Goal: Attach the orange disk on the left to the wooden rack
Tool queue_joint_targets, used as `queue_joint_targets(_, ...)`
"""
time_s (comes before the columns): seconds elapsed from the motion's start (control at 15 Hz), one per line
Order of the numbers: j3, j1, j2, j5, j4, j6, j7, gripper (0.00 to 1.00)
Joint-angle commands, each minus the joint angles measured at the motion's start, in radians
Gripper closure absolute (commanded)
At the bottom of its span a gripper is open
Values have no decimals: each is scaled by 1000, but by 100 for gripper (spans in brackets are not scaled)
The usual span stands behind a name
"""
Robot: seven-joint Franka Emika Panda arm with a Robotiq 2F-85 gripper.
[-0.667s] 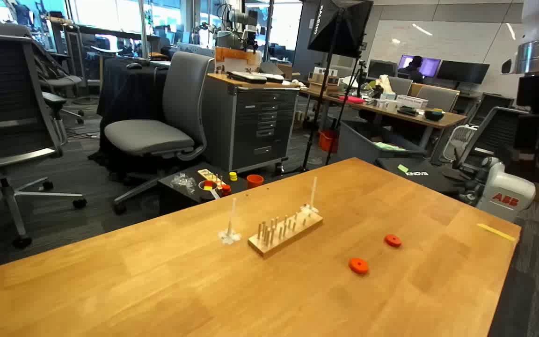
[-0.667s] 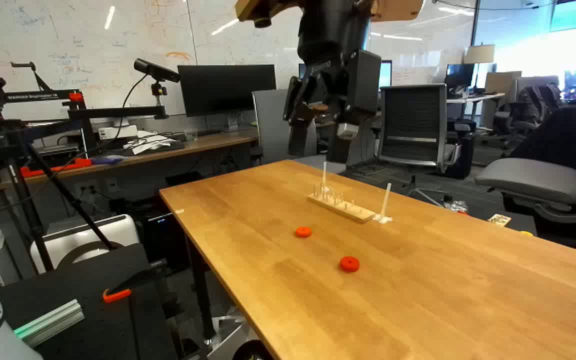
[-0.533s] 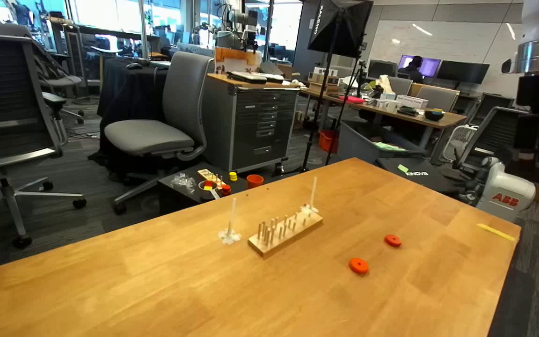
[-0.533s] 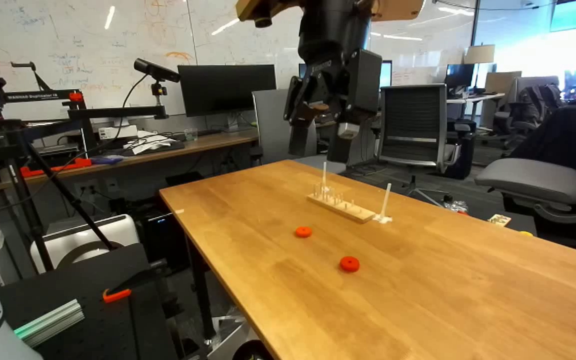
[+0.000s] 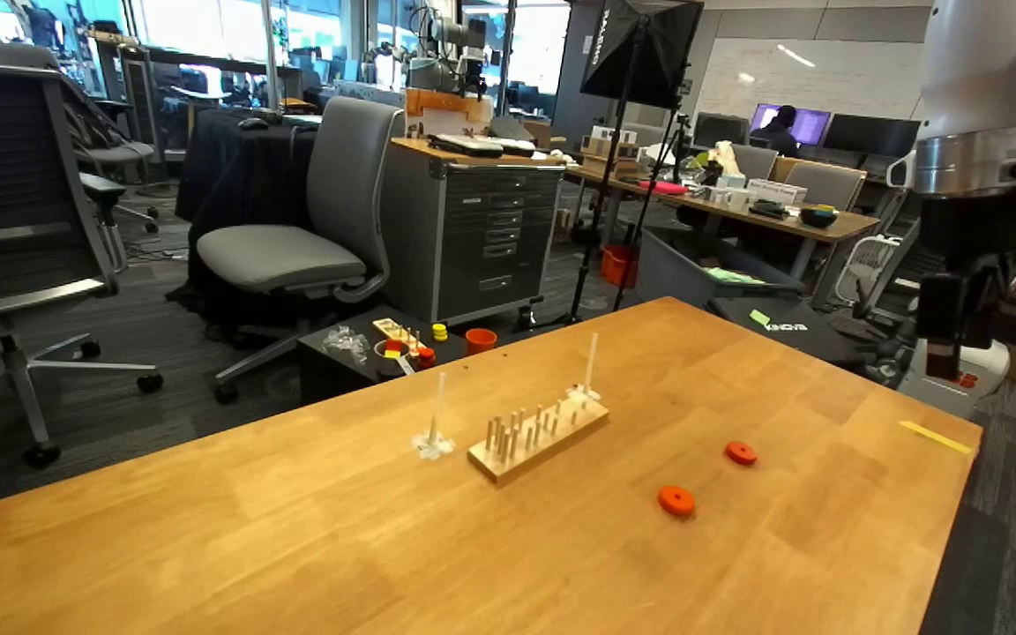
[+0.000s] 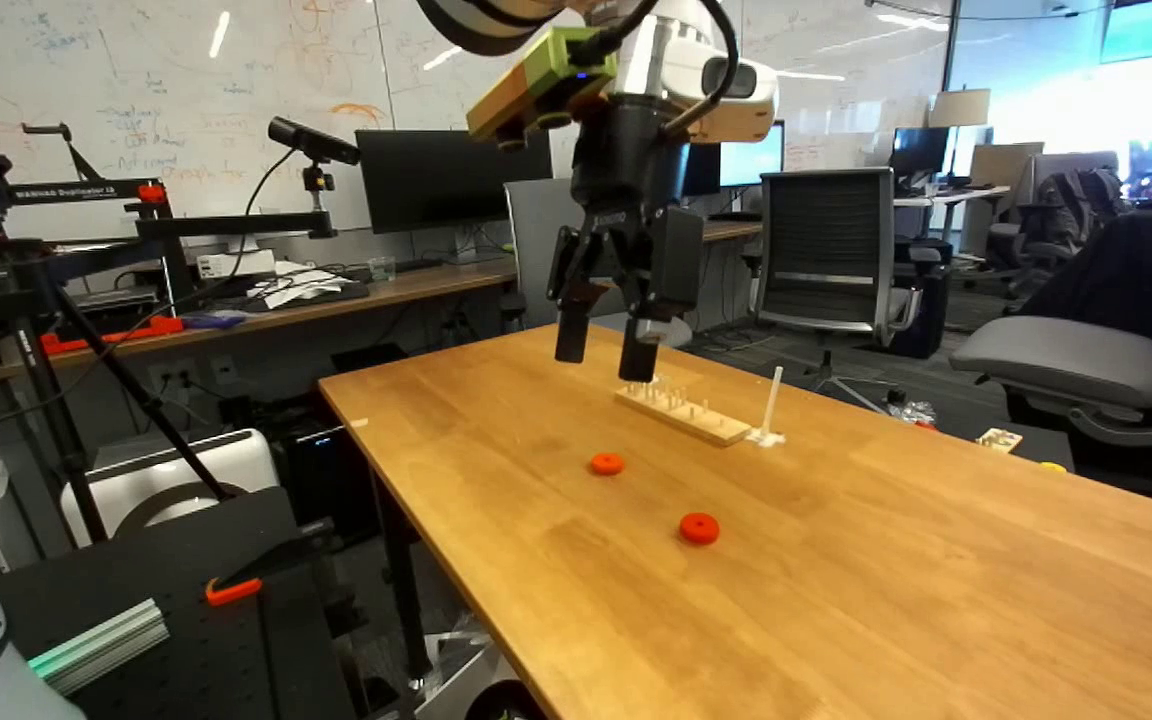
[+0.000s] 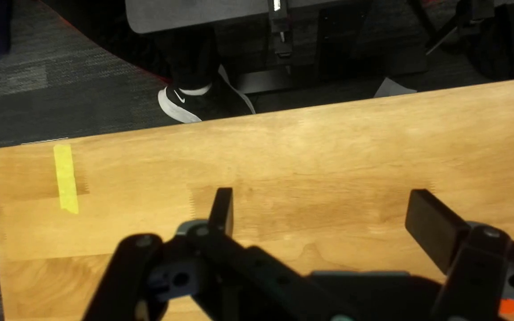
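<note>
The orange disk on the left shows in both exterior views [image 5: 676, 501] [image 6: 607, 463], flat on the table. A look-alike orange-red disk lies to its right [image 5: 741, 453] [image 6: 699, 528]. The wooden rack [image 5: 539, 445] [image 6: 681, 415] stands behind them, a pale strip with rows of thin upright pegs. My gripper [image 5: 967, 339] [image 6: 604, 355] is open and empty, fingers pointing down, above the table and apart from both disks. In the wrist view its wide-spread jaws [image 7: 321, 209] frame bare table. An orange patch [image 7: 509, 306] shows partly behind the right finger; which disk it is I cannot tell.
Two tall thin rods [image 5: 437, 410] [image 6: 771, 400] stand on whitish bases by the rack's ends. Yellow tape [image 5: 936, 437] [image 7: 65, 178] marks a corner of the table [image 5: 296, 529]. A low dark side table [image 5: 340, 375] stands past the far edge.
My gripper has moved down towards the table. It went leftward in both exterior views and stays open. The disks and the rack have not moved.
</note>
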Motion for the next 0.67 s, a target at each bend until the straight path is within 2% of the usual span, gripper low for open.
queue_joint_targets(0.0,-5,10,6,0,1,2,4,0)
queue_joint_targets(0.27,-10,5,22,14,2,11,13,0)
queue_joint_targets(0.33,-6,8,46,3,5,37,56,0)
queue_joint_targets(0.6,29,53,244,117,74,134,109,0)
